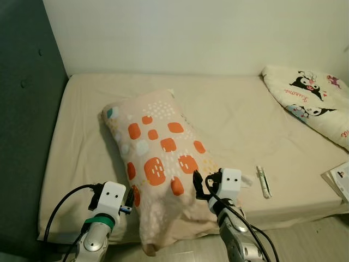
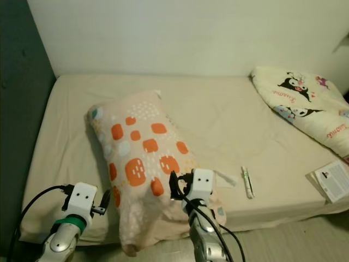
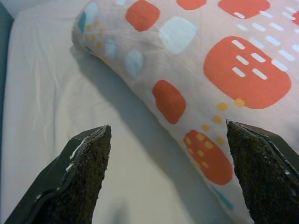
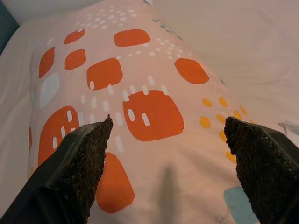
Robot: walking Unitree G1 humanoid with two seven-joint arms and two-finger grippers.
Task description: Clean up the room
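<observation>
The left gripper (image 3: 168, 177) gapes wide and empty over the mattress (image 1: 240, 114), just beside the orange-patterned pillow (image 1: 158, 158) lying near the bed's front edge. The right gripper (image 4: 168, 172), equally spread and empty, hovers above the pillow's near end. Both forearms reach forward. Writing on the cartoon-print blanket (image 1: 313, 101) is illegible.

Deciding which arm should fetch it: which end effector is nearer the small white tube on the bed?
Right. The right end effector is over the pillow beside the tube; the left end effector is across the pillow.
</observation>
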